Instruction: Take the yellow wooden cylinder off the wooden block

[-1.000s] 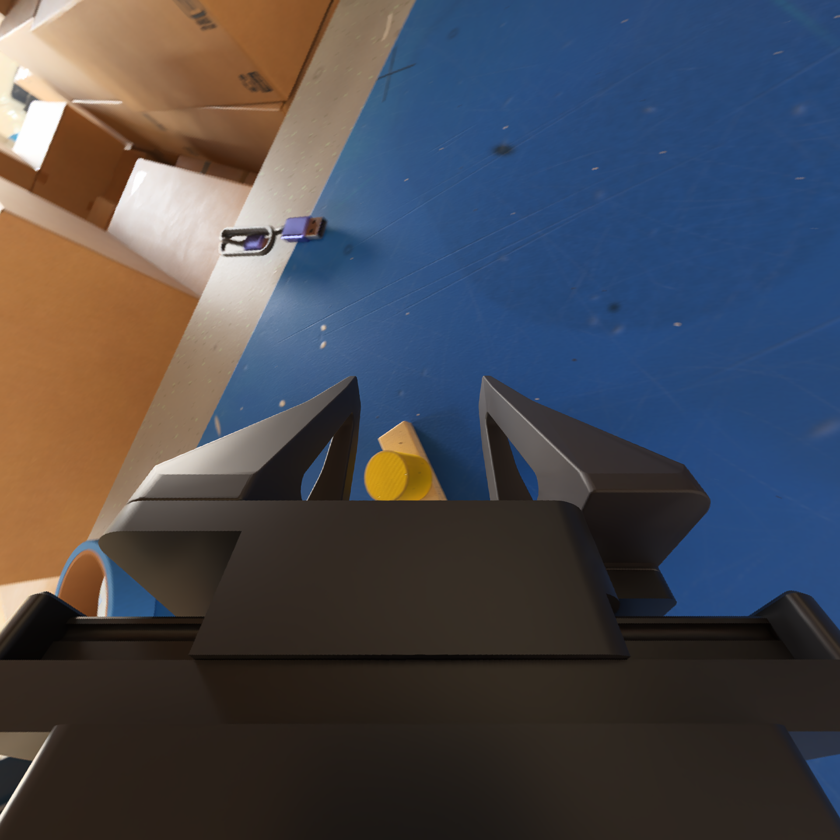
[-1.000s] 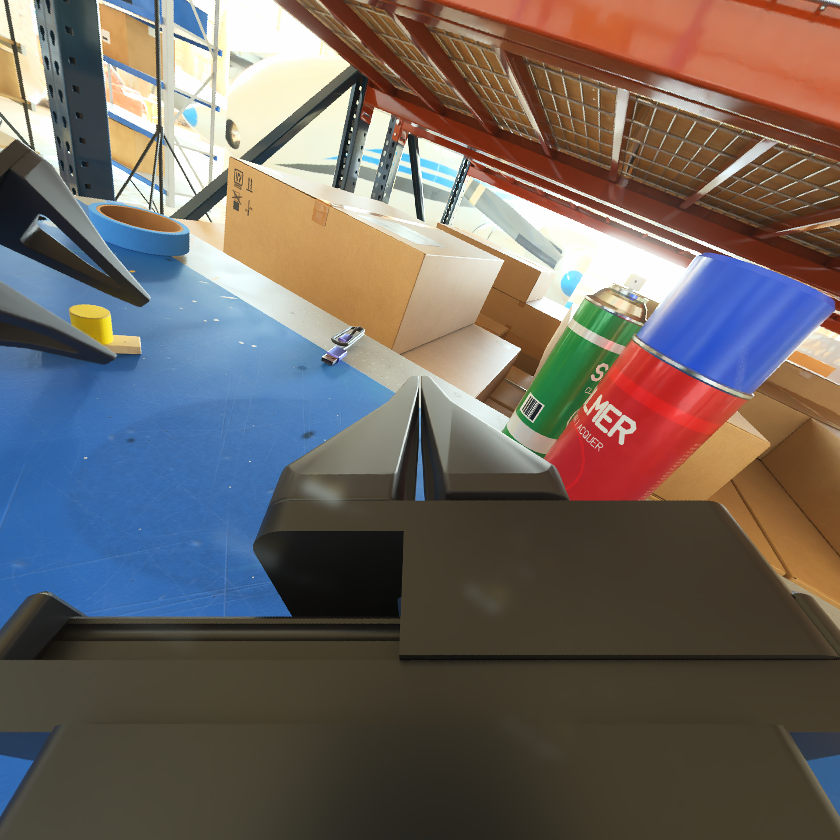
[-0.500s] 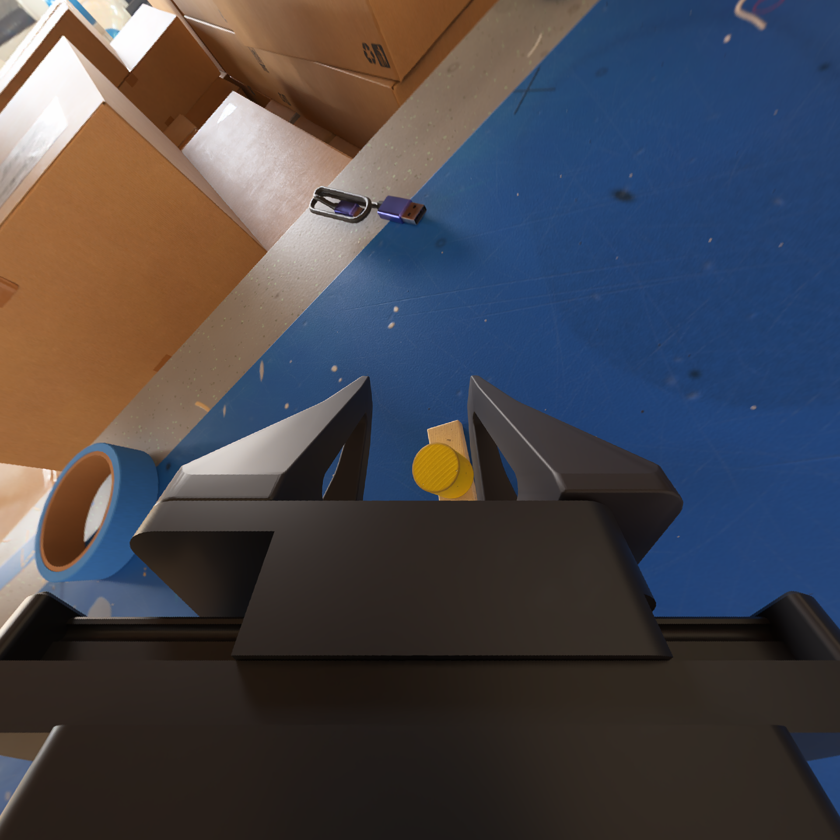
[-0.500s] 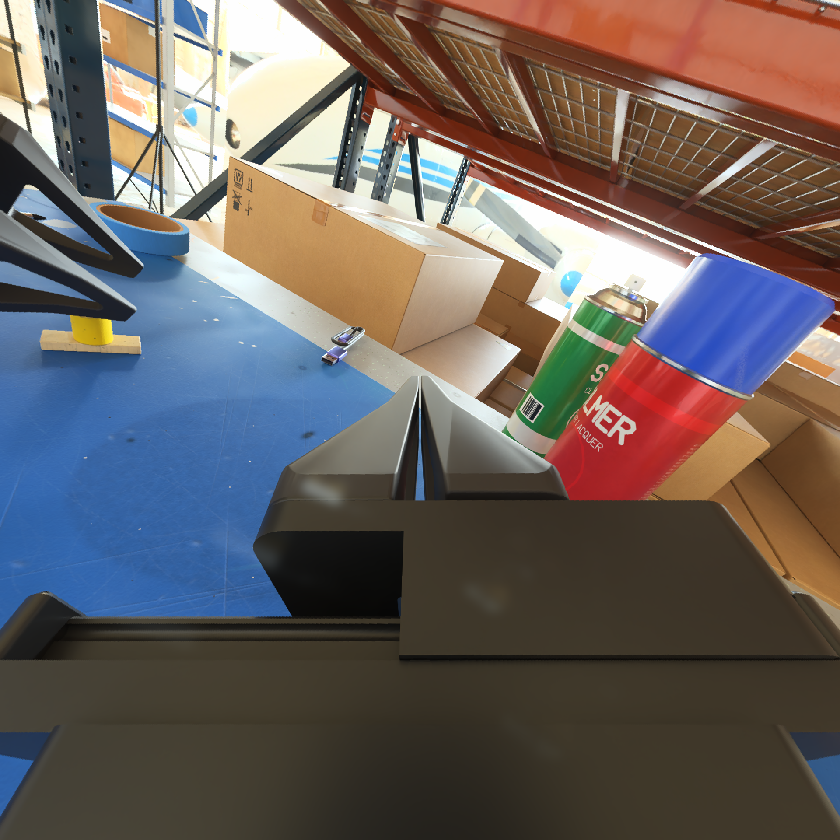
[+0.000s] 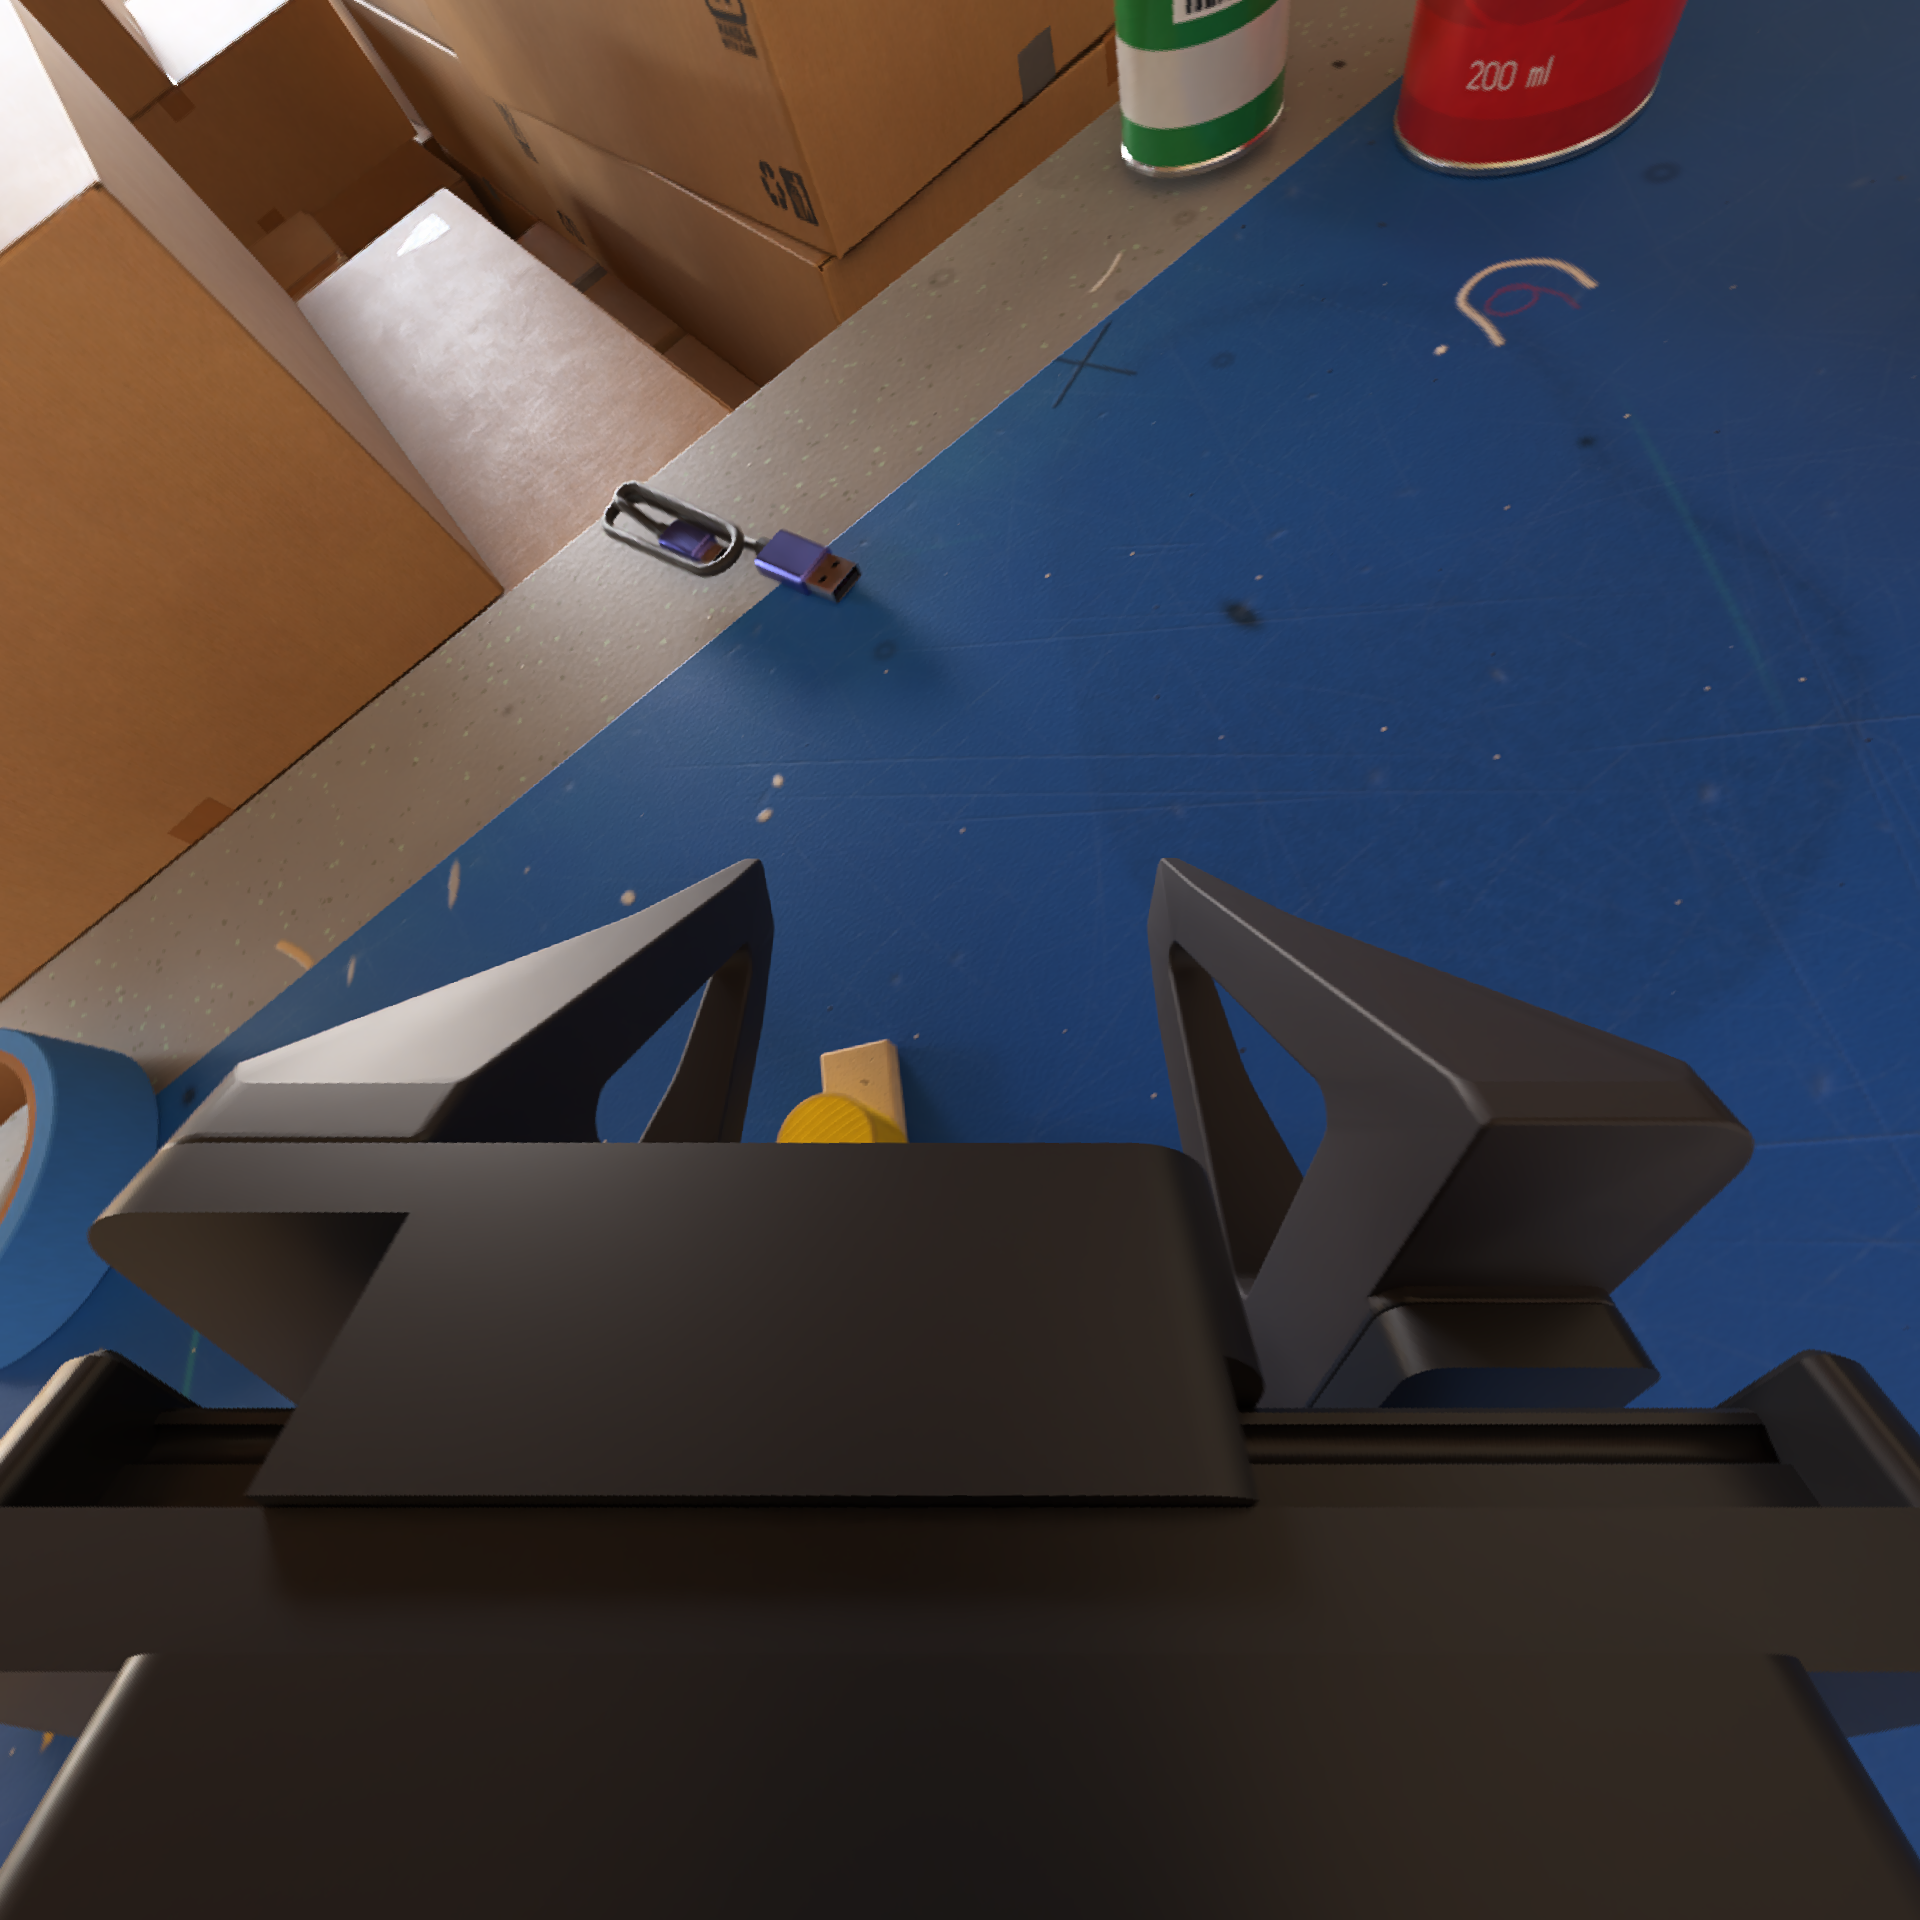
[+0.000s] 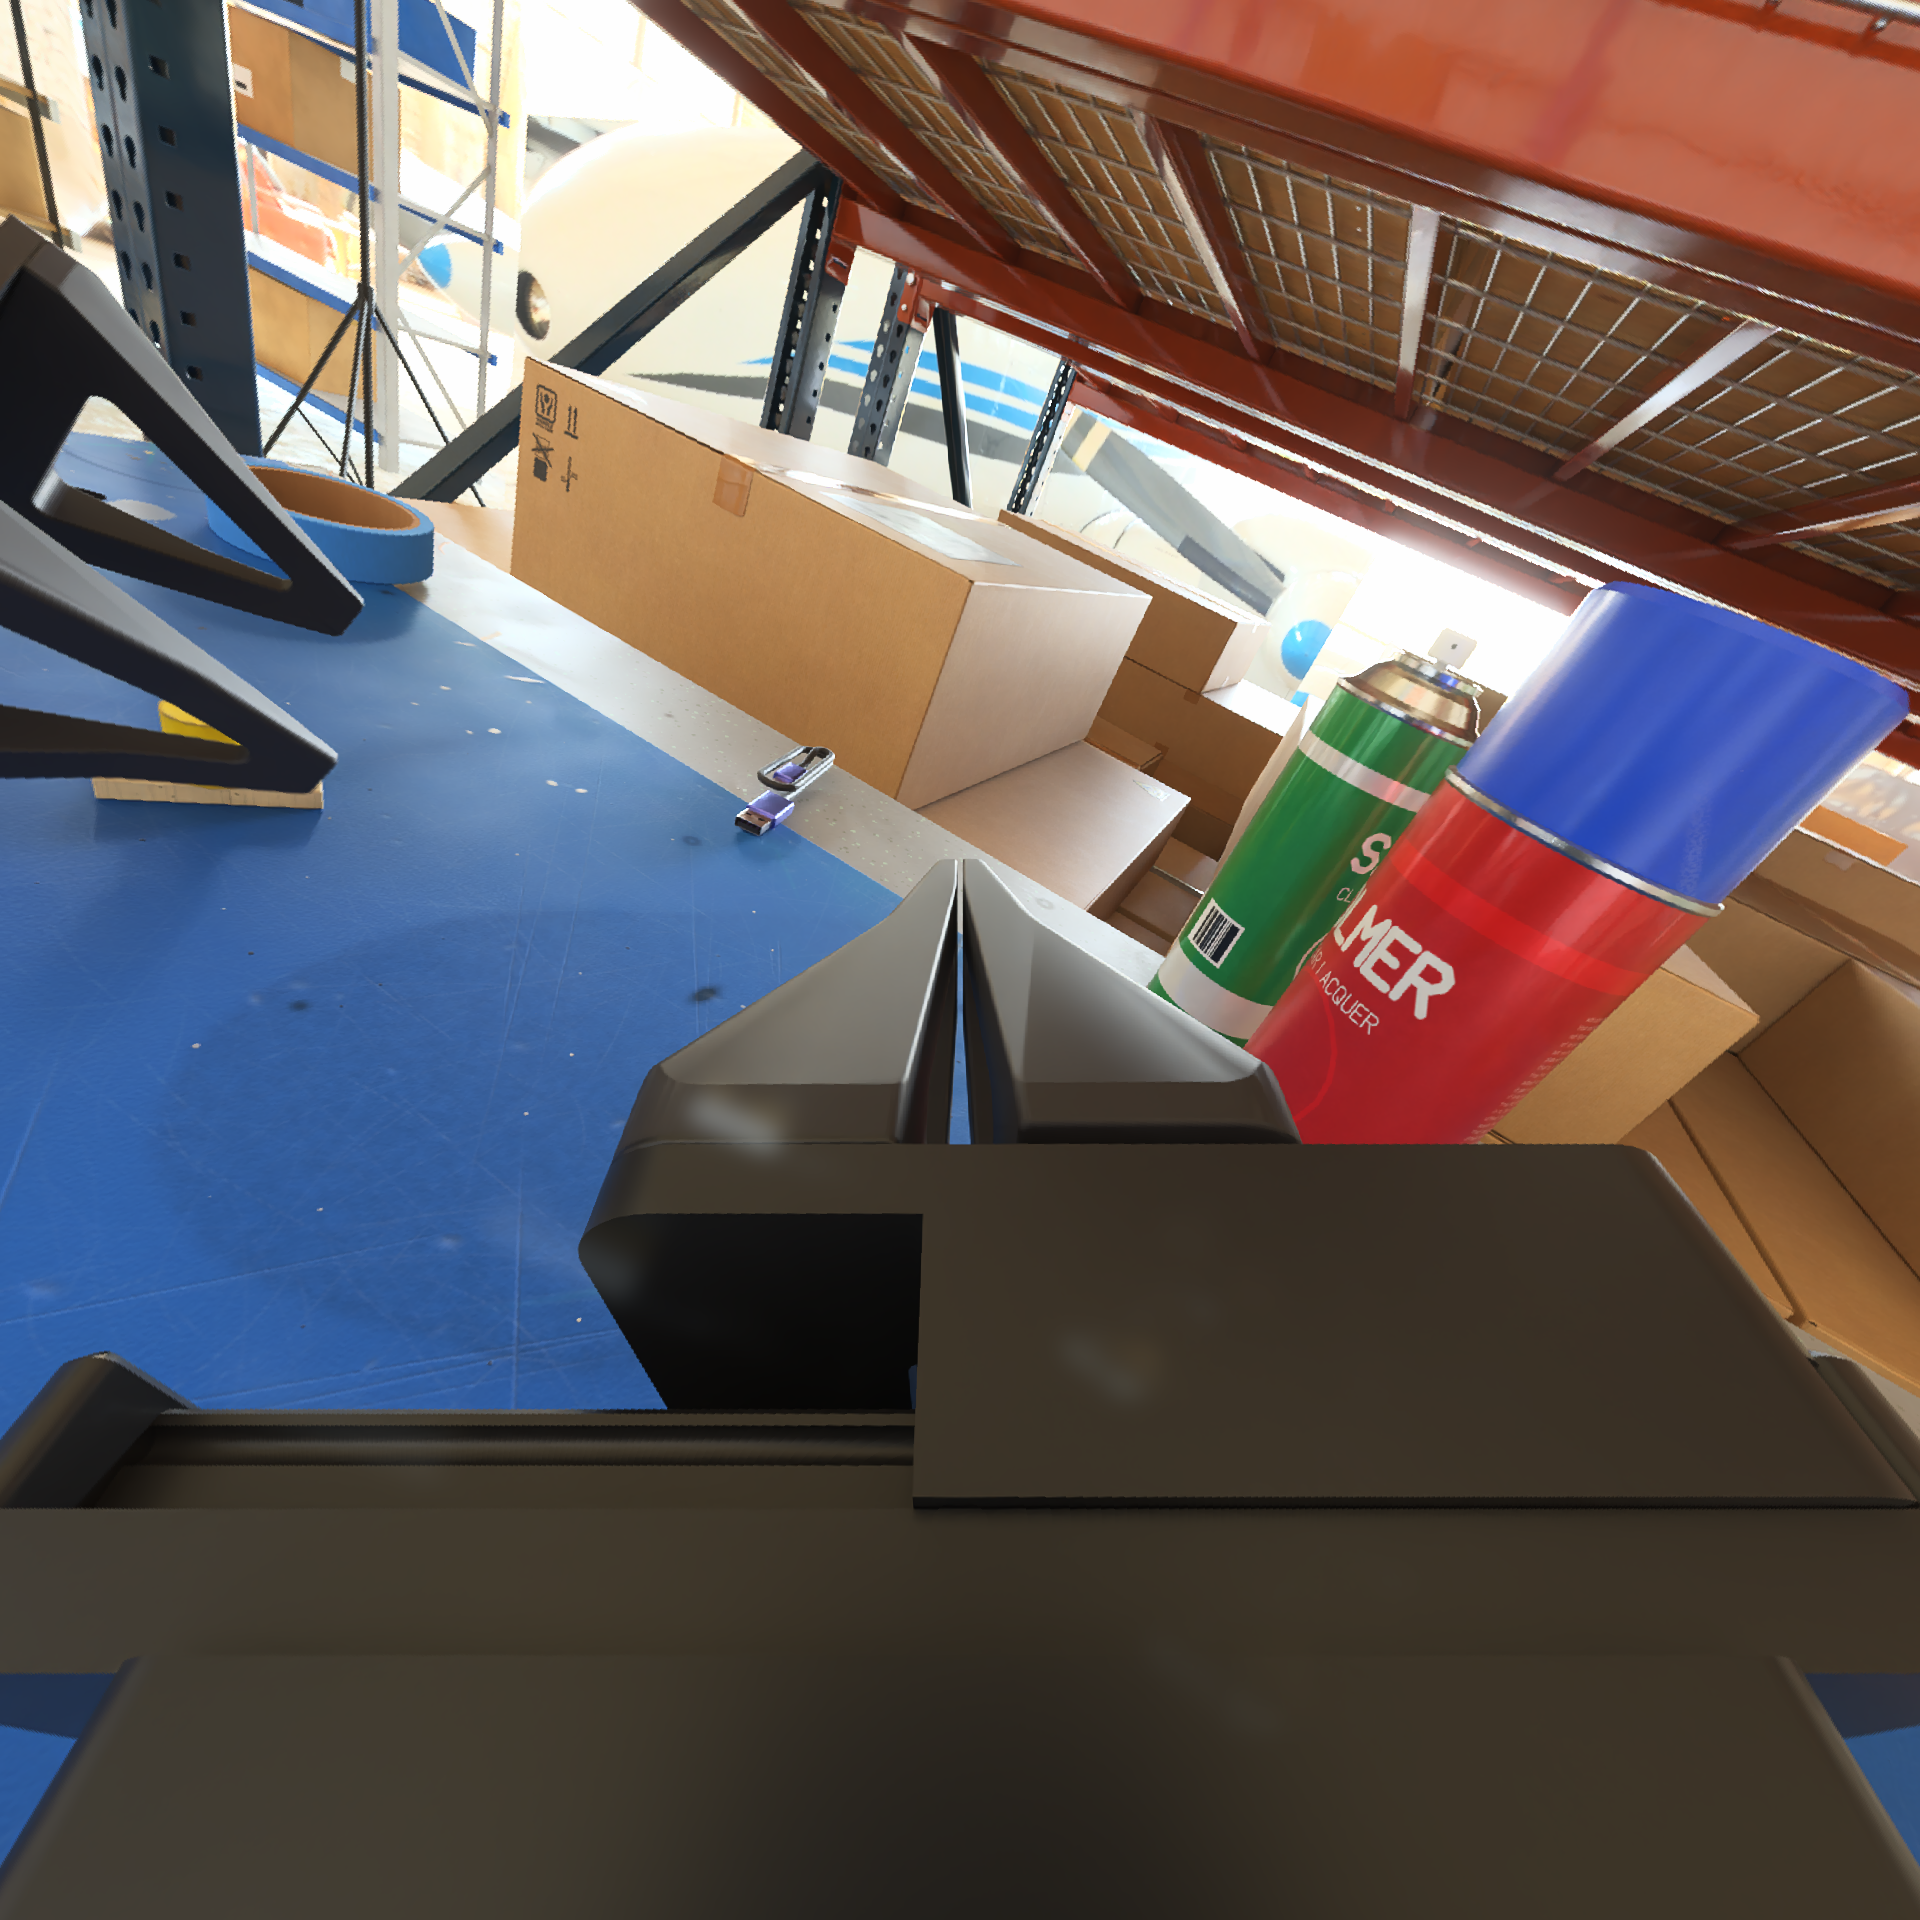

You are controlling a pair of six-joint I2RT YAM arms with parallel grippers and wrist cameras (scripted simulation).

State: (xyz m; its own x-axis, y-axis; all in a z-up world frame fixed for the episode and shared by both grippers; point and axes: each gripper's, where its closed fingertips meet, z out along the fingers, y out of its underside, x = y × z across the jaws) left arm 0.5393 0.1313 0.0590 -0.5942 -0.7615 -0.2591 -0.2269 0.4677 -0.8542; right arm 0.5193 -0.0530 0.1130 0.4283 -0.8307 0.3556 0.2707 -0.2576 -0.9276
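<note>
The yellow wooden cylinder (image 5: 842,1120) stands on the pale wooden block (image 5: 860,1070), which lies on the blue mat. My left gripper (image 5: 961,873) is open and low over them. The cylinder sits between its fingers, nearer the left one, and is partly hidden by the gripper body. In the right wrist view the left gripper (image 6: 338,691) reaches in from the left, its near finger covering most of the cylinder (image 6: 192,719) above the block (image 6: 208,795). My right gripper (image 6: 958,873) is shut and empty, far from them.
A purple USB stick (image 5: 805,561) with a key ring lies at the mat's edge. A blue tape roll (image 5: 62,1195) sits left of the left gripper. A green spray can (image 6: 1320,862) and a red one (image 6: 1558,883) stand by my right gripper. Cardboard boxes (image 5: 208,582) line the table edge.
My left gripper has turned and come lower over the cylinder, and its fingers have spread wider than half a second ago. The cylinder now lies closer to the palm. The right gripper has not moved.
</note>
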